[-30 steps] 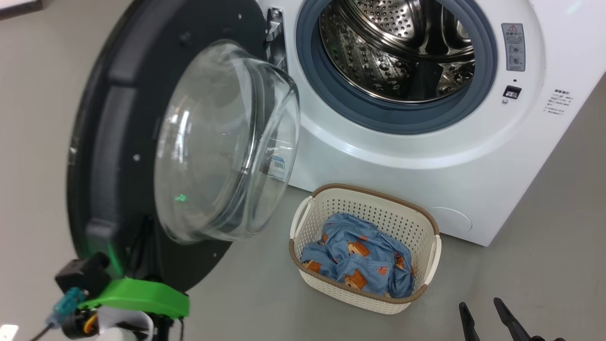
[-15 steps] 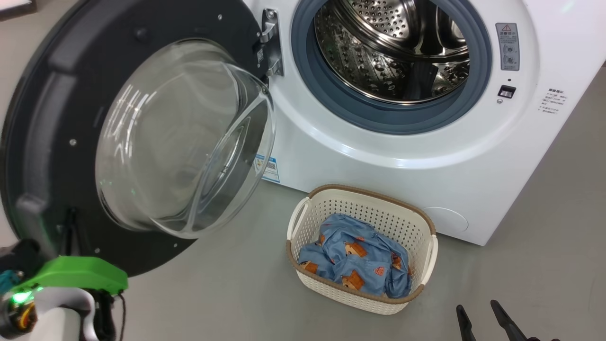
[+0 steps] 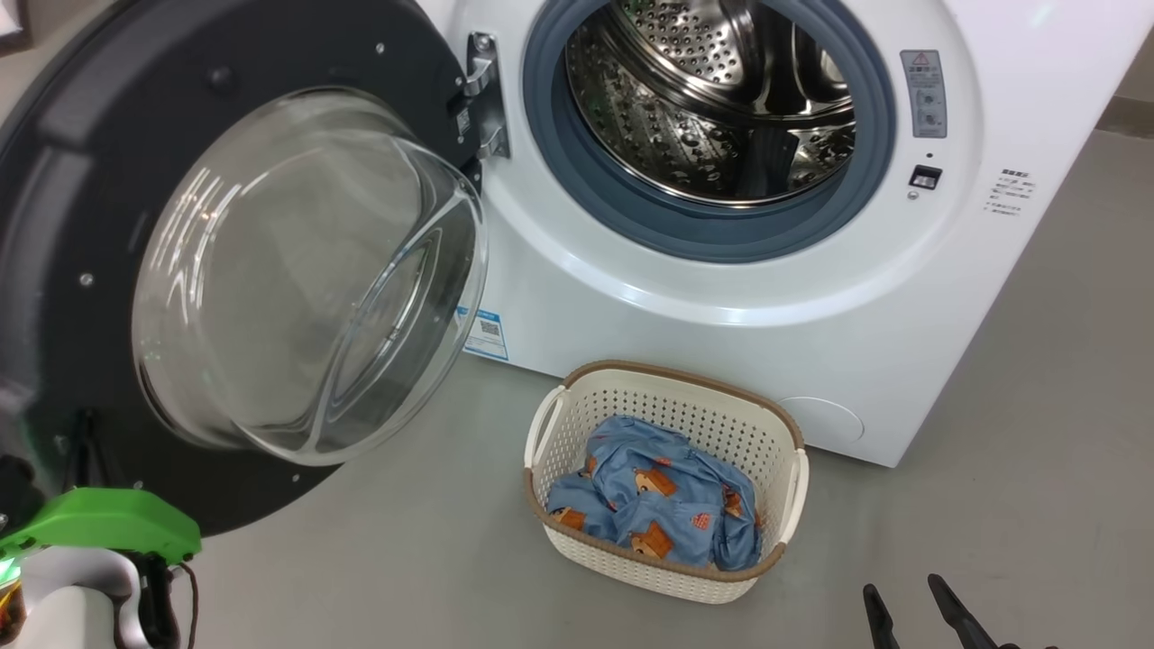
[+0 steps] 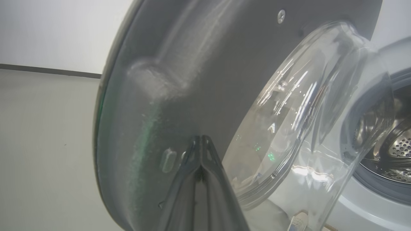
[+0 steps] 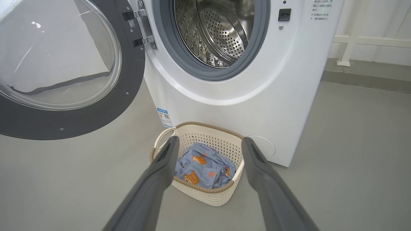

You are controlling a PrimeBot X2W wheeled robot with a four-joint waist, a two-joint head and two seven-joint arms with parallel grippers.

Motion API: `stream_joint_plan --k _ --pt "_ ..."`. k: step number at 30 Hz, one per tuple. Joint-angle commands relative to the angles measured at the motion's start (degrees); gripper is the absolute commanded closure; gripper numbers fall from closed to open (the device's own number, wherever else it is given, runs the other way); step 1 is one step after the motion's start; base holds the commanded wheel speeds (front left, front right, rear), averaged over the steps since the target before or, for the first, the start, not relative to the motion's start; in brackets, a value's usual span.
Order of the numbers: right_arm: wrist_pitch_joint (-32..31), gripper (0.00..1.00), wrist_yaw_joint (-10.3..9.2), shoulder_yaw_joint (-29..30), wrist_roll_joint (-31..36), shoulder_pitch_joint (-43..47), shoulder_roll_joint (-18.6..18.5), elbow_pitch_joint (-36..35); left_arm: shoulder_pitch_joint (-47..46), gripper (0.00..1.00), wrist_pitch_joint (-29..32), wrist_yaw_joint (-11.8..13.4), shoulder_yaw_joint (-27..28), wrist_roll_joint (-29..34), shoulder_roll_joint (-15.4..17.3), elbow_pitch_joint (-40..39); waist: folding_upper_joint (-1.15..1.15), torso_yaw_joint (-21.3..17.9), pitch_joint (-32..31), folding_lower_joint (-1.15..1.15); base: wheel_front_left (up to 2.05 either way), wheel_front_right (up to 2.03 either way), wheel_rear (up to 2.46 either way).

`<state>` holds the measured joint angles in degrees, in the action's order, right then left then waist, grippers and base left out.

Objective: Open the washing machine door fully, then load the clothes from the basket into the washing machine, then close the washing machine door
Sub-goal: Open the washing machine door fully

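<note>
The washing machine stands with its steel drum exposed. Its door hangs swung far out to the left, the glass bowl bulging toward me. In the left wrist view my left gripper is shut with nothing in it, its tips against the door's dark inner rim. The arm's green wrist cover shows below the door. The basket sits on the floor before the machine, with the blue bear-print clothes in it. My right gripper is open, short of the basket and apart from it.
Grey floor surrounds the machine and basket. A metal hinge joins the door to the machine. A blue label sticker is on the machine's lower front. A white rail runs along the wall to the right.
The door has swung further open to the left, with my shut left gripper following it. The head camera has shifted a little. The right gripper and the basket stay put.
</note>
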<state>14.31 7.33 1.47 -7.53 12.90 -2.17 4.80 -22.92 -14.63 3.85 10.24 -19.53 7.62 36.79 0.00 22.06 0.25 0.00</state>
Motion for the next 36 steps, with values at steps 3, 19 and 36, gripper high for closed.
stream_joint_plan --k 3,19,36 --pt "0.69 0.00 0.16 -1.12 0.21 -1.76 -0.85 -1.07 -2.64 1.00 -0.37 -0.69 3.49 1.67 2.38 -0.69 0.00 -0.46 -0.46 0.00 0.00 0.00 0.00" --pt "0.69 0.00 0.16 -0.96 -0.22 -1.97 -0.74 -1.16 3.62 0.74 -0.37 -3.82 8.97 4.15 -2.42 -11.59 0.00 -3.72 -1.63 0.00 0.00 0.00 0.00" --pt "0.69 0.00 0.16 -1.95 -0.76 -2.21 -0.71 -1.99 19.46 0.00 -0.37 -7.29 -3.56 2.45 -4.71 -30.38 0.00 -11.94 -1.86 0.00 0.00 0.00 0.00"
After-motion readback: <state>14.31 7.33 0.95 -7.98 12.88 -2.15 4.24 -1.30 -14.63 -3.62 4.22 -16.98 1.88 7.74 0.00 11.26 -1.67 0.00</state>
